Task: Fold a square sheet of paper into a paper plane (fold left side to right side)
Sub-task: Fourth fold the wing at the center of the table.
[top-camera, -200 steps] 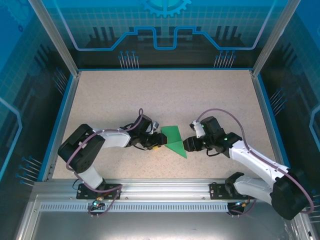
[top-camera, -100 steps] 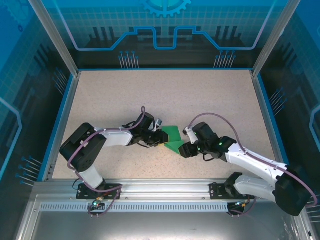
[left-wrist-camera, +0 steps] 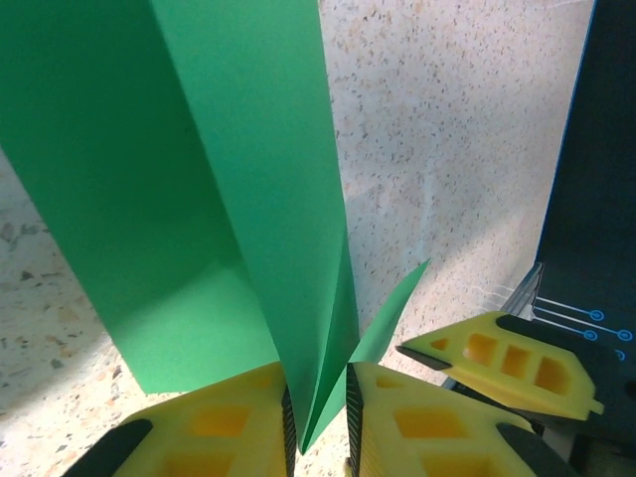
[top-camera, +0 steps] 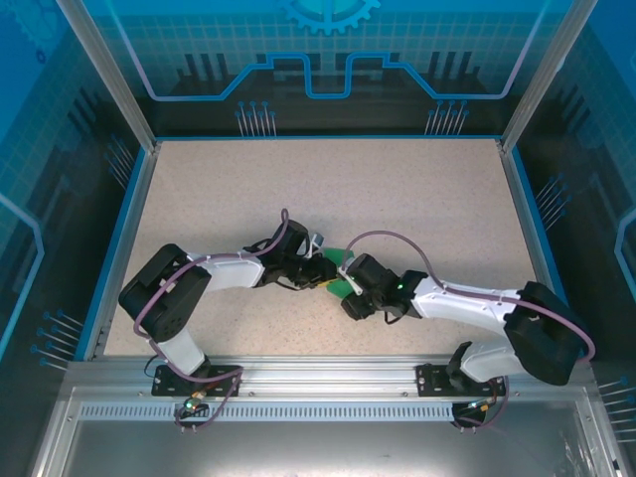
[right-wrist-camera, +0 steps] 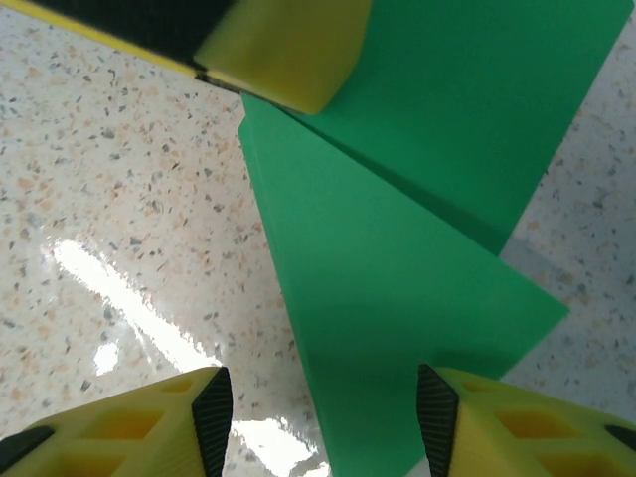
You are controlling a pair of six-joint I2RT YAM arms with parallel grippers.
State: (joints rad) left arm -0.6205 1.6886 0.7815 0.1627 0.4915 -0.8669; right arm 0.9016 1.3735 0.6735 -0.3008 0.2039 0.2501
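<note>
Since a sec ago our left hand (left-wrist-camera: 318, 422) has clamped shut on the green sheet (left-wrist-camera: 229, 199), pinching its folded layers. The right arm has slid in over it, mid-worktop (right-wrist-camera: 119, 199). So the left-to-right fold looks underway imo, not pressed yet. Right hand (right-wrist-camera: 325, 407) sits approx half open, straddling the sheet's point, gripping nothing.

Sheet of paper (left-wrist-camera: 179, 199): thin, smooth, matt green; tabletop (right-wrist-camera: 109, 179): speckled, stone-like, glossy; gripper fingers (left-wrist-camera: 427, 427): yellow moulded plastic, matt.
</note>
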